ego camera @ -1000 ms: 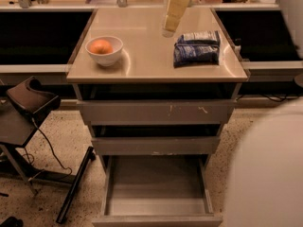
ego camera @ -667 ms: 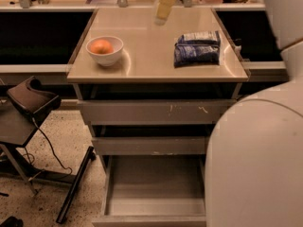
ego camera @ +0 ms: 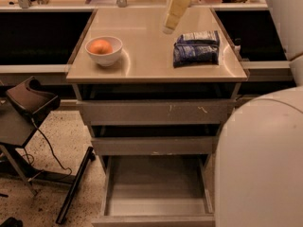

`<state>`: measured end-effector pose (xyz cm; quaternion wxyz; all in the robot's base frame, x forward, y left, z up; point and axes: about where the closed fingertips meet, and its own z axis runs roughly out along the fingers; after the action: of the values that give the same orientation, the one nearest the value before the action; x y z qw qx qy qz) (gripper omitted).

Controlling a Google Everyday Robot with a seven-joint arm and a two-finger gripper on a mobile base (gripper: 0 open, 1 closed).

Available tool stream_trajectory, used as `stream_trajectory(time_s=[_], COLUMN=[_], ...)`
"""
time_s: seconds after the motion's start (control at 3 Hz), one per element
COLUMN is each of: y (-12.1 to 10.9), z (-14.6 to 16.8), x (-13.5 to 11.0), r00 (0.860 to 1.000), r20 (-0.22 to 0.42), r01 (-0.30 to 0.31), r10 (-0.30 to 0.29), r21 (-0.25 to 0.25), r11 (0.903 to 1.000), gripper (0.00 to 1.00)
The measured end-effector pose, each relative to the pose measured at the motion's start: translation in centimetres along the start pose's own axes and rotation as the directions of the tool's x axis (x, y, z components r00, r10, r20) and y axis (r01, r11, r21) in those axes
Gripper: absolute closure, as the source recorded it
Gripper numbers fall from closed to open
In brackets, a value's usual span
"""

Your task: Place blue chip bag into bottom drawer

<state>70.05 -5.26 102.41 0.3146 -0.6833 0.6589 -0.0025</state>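
The blue chip bag lies flat on the right half of the beige cabinet top. My gripper, cream-coloured, hangs tilted over the back middle of the top, just left of and behind the bag and not touching it. It holds nothing that I can see. The bottom drawer is pulled out at floor level, its grey floor bare. My white arm body fills the lower right and hides the drawer's right side.
A white bowl with an orange sits on the left of the top. The top drawer front and middle drawer are slightly out. A dark stand with a cable is on the floor at left.
My white arm has stayed in view along the right edge and lower right. The gripper has stayed above the back of the top, shifting only slightly sideways. The bag has not moved.
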Motion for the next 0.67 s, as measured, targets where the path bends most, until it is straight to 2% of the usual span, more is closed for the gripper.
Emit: stream_trajectory(time_s=[0.33, 0.67], y=[0.2, 0.1], z=[4.9, 8.3], x=[6.4, 11.1], r00=[0.987, 0.961], r20=[0.038, 0.063], r01=[-0.157, -0.265], r10=[0.158, 0.268], r21=[-0.036, -0.049], r11=[0.987, 0.9629], gripper=[0.0, 0.0])
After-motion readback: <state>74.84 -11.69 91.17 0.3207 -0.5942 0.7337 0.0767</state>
